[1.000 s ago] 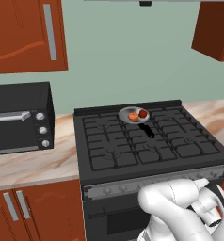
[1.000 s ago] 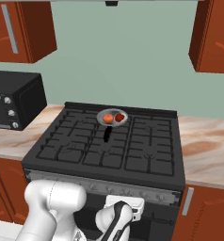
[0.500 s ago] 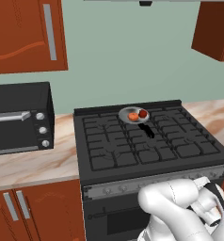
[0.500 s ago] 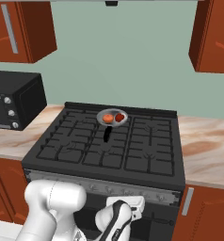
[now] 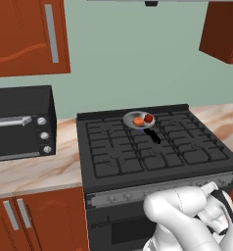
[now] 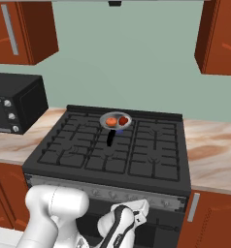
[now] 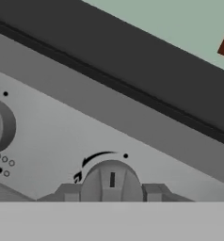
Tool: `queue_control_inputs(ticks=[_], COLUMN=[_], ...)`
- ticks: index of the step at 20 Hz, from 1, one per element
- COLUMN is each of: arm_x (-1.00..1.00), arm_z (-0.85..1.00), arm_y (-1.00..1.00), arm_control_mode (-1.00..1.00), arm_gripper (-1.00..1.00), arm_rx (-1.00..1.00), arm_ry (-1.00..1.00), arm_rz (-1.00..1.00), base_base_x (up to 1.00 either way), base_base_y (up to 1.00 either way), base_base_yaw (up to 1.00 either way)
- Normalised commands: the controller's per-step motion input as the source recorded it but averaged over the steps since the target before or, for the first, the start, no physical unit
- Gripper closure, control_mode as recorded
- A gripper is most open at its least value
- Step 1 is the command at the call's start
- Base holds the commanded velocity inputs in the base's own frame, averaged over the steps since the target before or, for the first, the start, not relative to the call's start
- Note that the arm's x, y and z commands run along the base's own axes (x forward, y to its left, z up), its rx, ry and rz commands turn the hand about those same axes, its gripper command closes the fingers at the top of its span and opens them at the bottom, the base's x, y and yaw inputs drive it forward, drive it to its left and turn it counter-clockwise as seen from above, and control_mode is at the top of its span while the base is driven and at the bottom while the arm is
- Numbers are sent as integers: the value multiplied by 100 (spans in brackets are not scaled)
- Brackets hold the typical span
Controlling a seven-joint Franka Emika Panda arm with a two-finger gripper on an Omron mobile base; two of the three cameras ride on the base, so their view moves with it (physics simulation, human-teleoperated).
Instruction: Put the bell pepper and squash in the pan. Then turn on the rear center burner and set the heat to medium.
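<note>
Gripping a stove knob (image 7: 111, 181) between shut jaws.

Pale green wall (image 5: 138, 59); reddish wood cabinets (image 5: 25, 37) above; marbled counter (image 6: 209, 150); black toaster oven (image 5: 20, 122) at left.

A black range (image 5: 157, 157) is set between two stretches of marbled beige counter (image 5: 35, 171). On its iron grates, at the far centre, a small grey pan (image 5: 139, 120) is seated, its black handle turned toward the near side. On the left counter, a black toaster oven (image 5: 20, 122) is placed against the wall.
</note>
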Motion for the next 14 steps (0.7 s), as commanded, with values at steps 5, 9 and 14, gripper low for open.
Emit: queue_control_inputs(ticks=[5,9,14], arm_x=[0,0,0], arm_z=[-15,-22,-26], arm_y=[3,2,0], arm_control_mode=[-100,-100,-100], arm_gripper=[100,100,100], arm_rx=[-28,-30,-31], arm_ry=[0,2,2], arm_rz=[0,0,0], base_base_x=[0,0,0], base_base_y=[0,0,0], base_base_yaw=[0,0,0])
